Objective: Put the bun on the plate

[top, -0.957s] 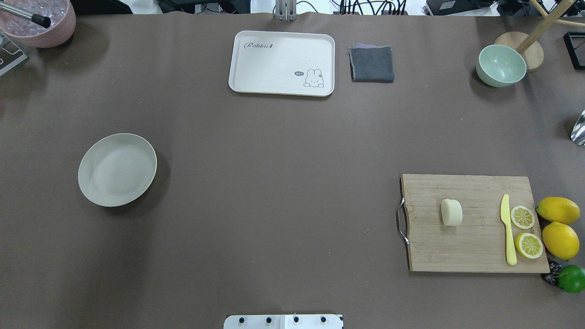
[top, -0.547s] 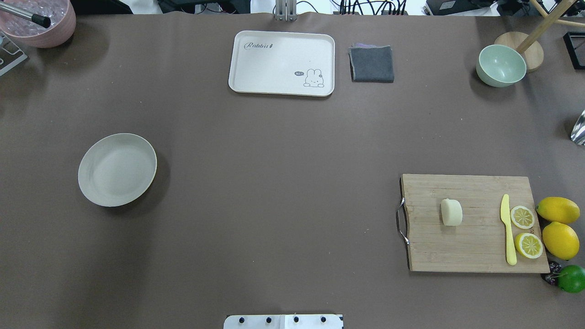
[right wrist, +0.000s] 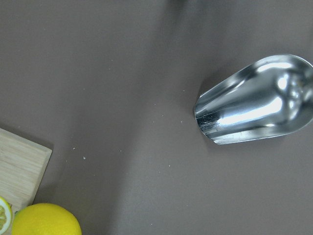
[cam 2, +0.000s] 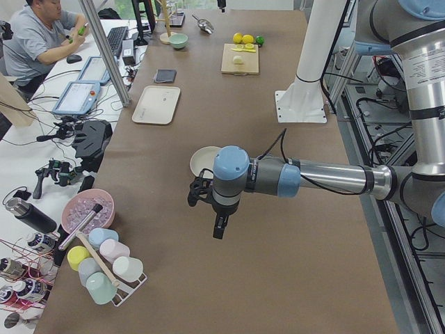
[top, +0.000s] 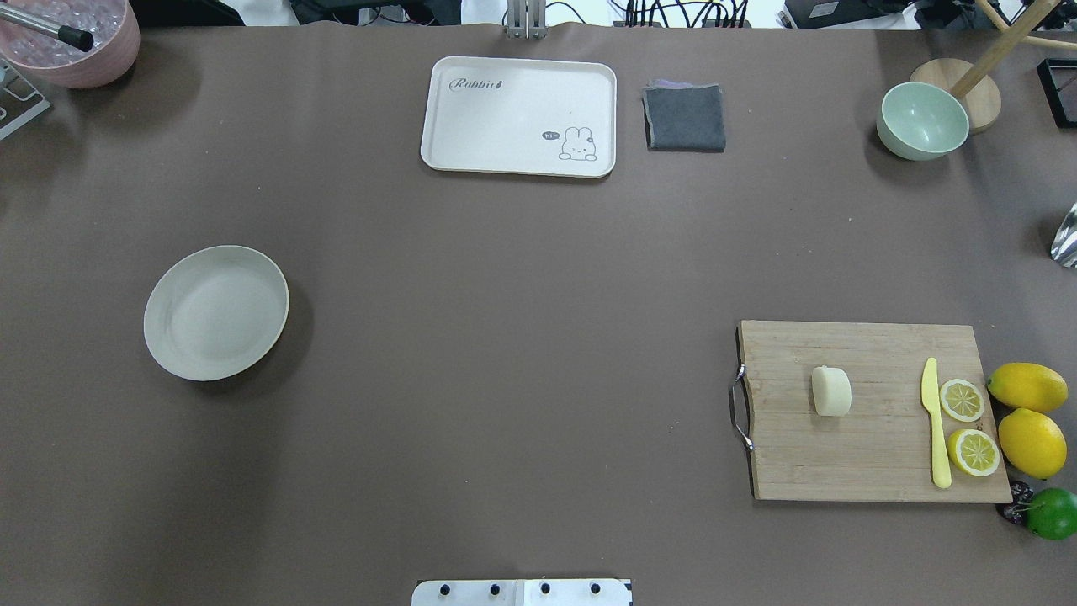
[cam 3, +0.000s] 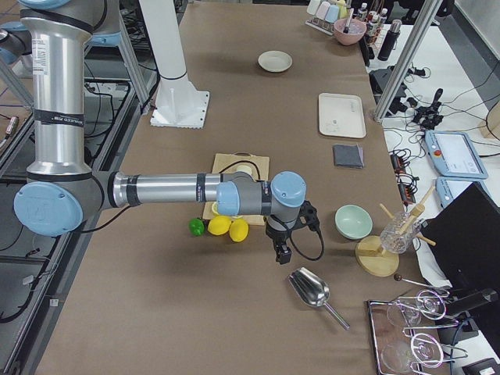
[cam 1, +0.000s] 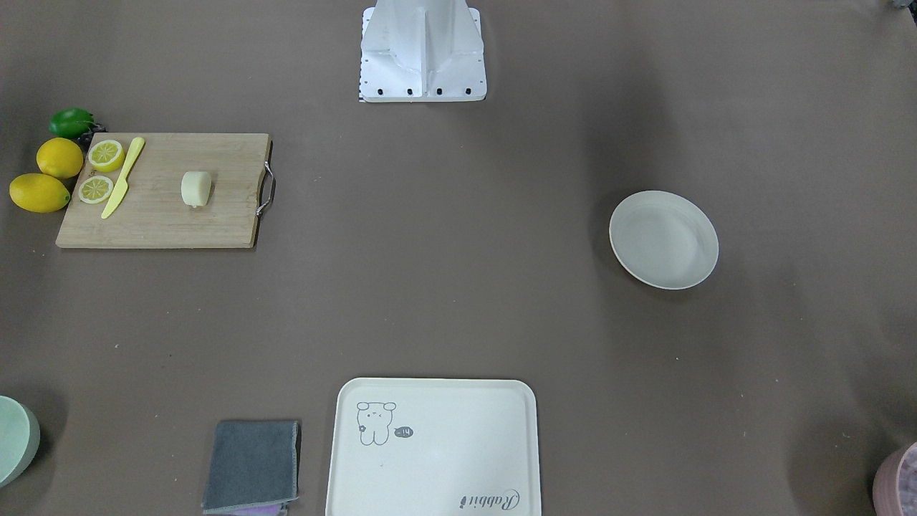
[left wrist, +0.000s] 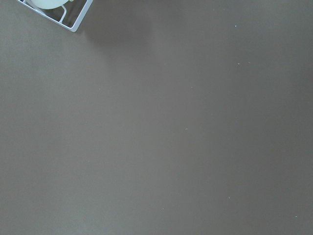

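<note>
The bun is a small pale cream lump lying on the wooden cutting board at the table's right; it also shows in the front view. Far off at the left sits the round off-white plate, with nothing on it. Neither gripper shows in the overhead or front views. The left gripper hangs over bare table beyond the plate's outer side. The right gripper hangs past the lemons near a metal scoop. I cannot tell whether either is open or shut.
On the board lie a yellow knife and two lemon halves. Two whole lemons and a lime sit beside it. A cream tray, grey cloth and green bowl line the far edge. A steel scoop lies at the right.
</note>
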You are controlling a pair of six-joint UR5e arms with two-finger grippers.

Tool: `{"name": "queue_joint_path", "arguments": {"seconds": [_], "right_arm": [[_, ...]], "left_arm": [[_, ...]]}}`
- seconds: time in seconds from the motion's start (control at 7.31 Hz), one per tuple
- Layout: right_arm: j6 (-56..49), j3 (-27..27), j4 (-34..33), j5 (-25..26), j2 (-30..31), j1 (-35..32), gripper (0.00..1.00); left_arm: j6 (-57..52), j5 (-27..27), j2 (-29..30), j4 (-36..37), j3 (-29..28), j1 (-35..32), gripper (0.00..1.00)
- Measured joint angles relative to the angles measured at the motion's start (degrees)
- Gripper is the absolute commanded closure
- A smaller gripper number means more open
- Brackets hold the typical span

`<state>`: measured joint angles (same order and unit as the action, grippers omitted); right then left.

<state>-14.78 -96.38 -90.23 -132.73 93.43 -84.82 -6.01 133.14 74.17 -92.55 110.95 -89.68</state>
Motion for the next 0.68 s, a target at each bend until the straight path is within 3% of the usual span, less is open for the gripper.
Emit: {"name": "queue_joint_path", "arguments": {"seconds": [0.68], "right_arm": [[-0.2, -0.2, 0.1, -0.3, 0.2, 0.0, 0.0]], "left_arm": [[0.1, -0.1, -0.7, -0.8, -0.1, 0.2, 0.03]]}}
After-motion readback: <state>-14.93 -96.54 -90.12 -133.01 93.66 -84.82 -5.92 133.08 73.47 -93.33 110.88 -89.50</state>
